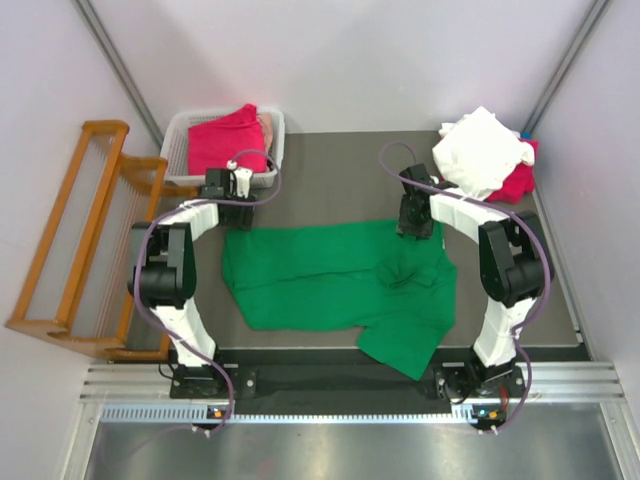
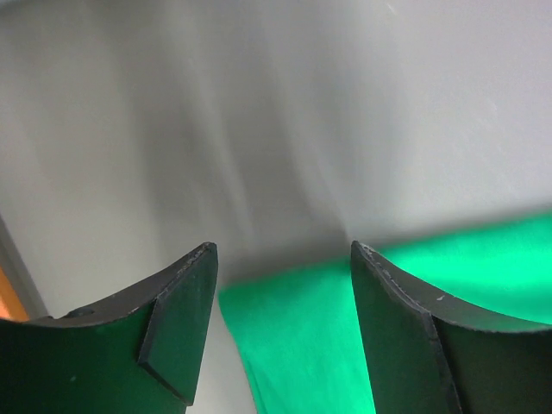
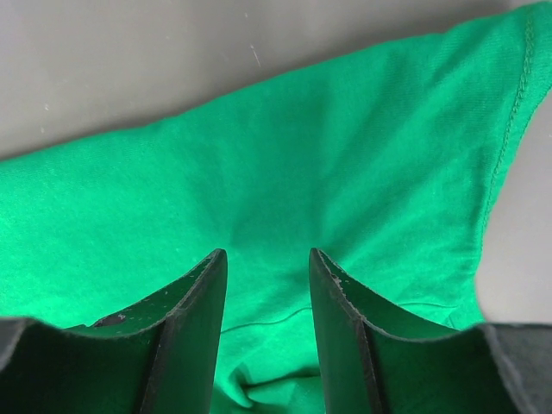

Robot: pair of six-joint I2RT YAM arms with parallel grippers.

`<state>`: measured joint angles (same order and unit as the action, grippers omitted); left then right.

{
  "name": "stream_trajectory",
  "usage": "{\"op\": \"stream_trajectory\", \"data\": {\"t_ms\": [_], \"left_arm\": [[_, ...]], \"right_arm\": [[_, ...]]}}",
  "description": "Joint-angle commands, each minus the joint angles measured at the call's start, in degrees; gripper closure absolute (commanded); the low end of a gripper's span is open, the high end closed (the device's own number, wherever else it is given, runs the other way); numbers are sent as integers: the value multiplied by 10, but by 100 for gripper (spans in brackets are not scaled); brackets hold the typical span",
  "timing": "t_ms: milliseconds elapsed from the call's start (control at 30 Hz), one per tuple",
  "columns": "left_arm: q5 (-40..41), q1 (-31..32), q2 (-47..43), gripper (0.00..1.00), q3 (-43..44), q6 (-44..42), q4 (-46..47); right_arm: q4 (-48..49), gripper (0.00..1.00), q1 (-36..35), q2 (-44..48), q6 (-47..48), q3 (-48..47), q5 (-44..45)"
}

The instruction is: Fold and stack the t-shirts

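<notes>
Found green t-shirt [image 1: 330, 280] lying half folded across centre of the overhead view on the table [image 1: 330, 160], lower-right flap near the bottom edge; could slide off there if dragged downward. Logged red t-shirt [image 1: 225, 135] in basket [image 1: 178, 140] upper left and white t-shirt [image 1: 478, 150] upper right, both well apart. Saw right gripper [image 3: 267, 256] part-spread over the upper-right hem, pinching nothing, and left gripper [image 2: 283, 248] spread wide, empty, off the upper-left corner; might catch one layer only and skew the fold.

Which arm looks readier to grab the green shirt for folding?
Probably the right: the right gripper is open directly over the green t-shirt; the left gripper, also open, sits just off its corner.
</notes>
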<state>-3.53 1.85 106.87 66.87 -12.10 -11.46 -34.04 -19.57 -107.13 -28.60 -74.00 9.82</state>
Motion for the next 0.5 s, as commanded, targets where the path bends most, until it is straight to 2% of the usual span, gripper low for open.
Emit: {"op": "stream_trajectory", "data": {"t_ms": [0,133,233,333,467], "left_arm": [[-47,-4,-102,32,31,4,-104],[-97,-3,-169,31,46,-2,-204],[-127,4,-183,30,45,-19,-271],[-119,13,-164,31,27,-30,-316],[-87,13,-122,31,-23,-17,-310]], "right_arm": [[-17,57,5,28,6,-30,17],[-23,57,5,46,12,-28,17],[-23,57,4,54,14,-18,13],[-21,57,5,54,15,-12,14],[-19,56,6,55,16,-9,14]]}}
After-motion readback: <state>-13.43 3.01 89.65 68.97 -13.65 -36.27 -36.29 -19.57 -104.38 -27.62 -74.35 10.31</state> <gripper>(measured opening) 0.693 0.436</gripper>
